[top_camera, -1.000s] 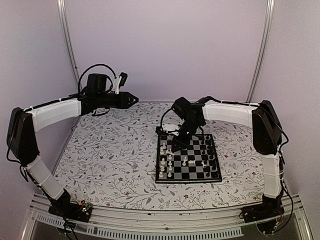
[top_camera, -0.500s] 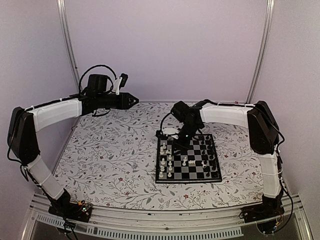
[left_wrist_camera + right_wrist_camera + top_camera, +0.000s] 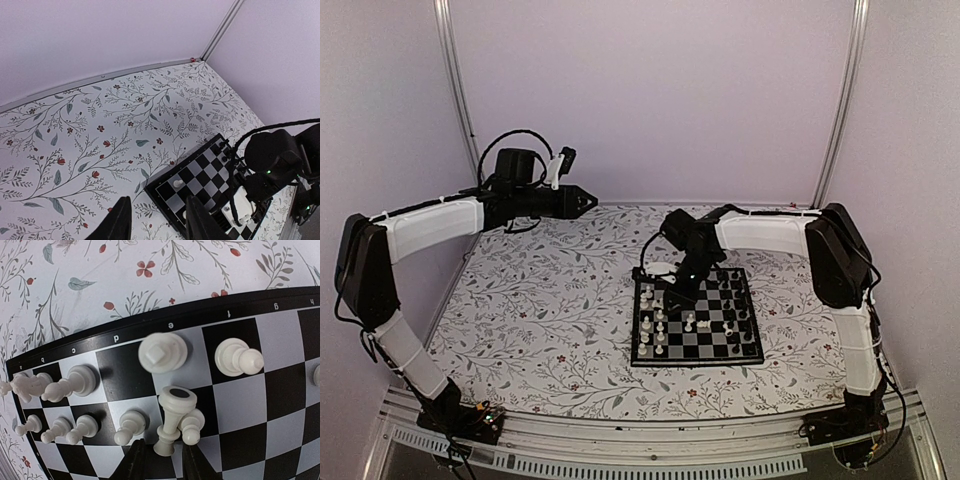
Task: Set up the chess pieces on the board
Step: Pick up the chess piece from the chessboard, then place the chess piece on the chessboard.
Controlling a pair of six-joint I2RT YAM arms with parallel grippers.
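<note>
so: on the table (image 3: 540, 300), right of centre, the board (image 3: 690, 360). half-open, empty left gripper (image 3: 157, 222) high and well apart. narrow right gripper (image 3: 162, 457) closing around a tilted white piece (image 3: 172, 412) over the far-left squares. might knock the pawn (image 3: 193, 422) just beside if lowered crooked, toppling neighbours.

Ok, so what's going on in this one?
The right gripper is closing around a white piece's head over the far-left part of the board, base pointing up from the squares. Several white pieces already stand on nearby squares. The left gripper hangs open and empty above the table, off to the left.
</note>
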